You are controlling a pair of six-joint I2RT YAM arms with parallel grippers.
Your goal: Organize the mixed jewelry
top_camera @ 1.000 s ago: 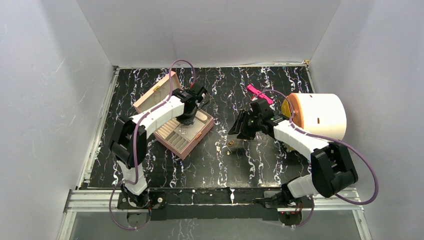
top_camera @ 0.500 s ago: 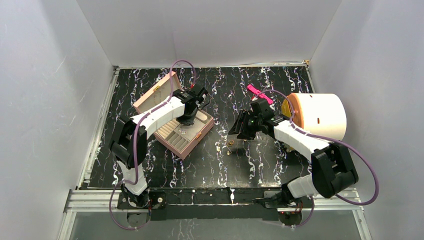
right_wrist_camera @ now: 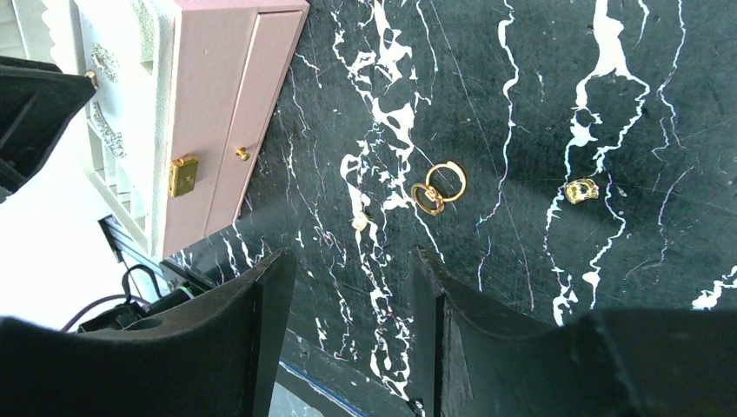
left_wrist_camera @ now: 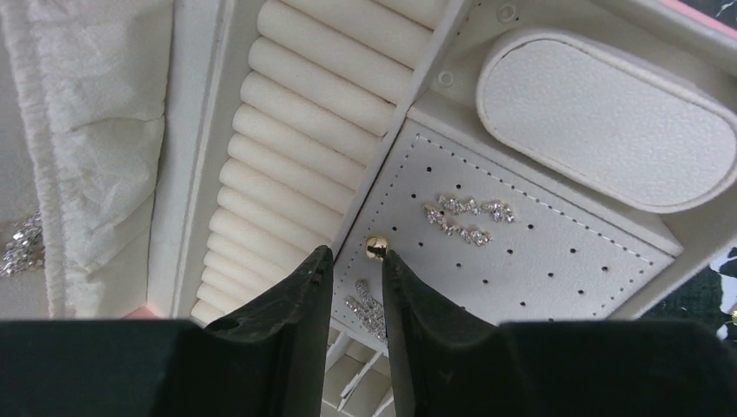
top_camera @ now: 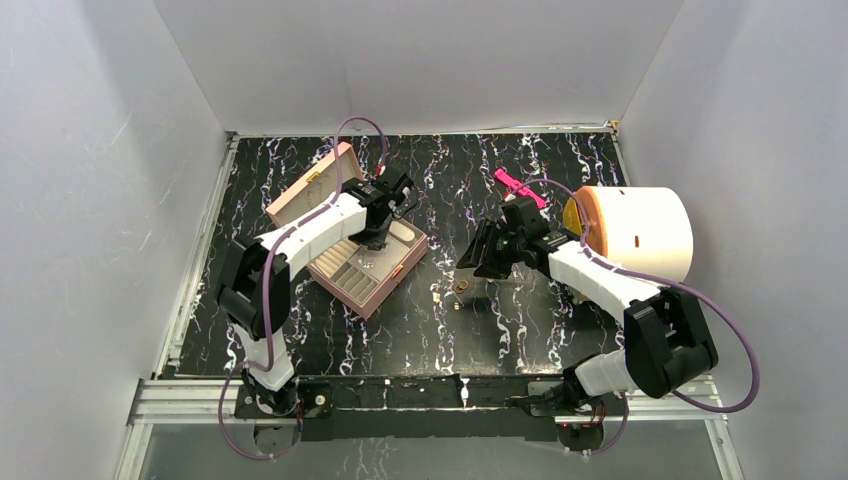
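Right gripper (right_wrist_camera: 349, 258) is spread wide with the two touching gold rings (right_wrist_camera: 439, 187) on the table (right_wrist_camera: 660, 104) just ahead of its gap, nearer than left gripper (left_wrist_camera: 355, 259), barely parted, stud (left_wrist_camera: 376, 248) on the pad (left_wrist_camera: 556, 261) at its tips.

Top camera: the loose jewelry (top_camera: 461, 290) on the table is just a couple of specks, I can't tell pieces apart. Left wrist cam: a sparkly piece (left_wrist_camera: 19, 246) is cut off by the left edge, and the fingers (left_wrist_camera: 278, 330) of the left gripper (left_wrist_camera: 356, 254) cover the jewelry box's (left_wrist_camera: 417, 91) small lower compartments. Right wrist cam: the pale speck (right_wrist_camera: 358, 223) beside the gold rings (right_wrist_camera: 439, 188) is too tiny to identify.
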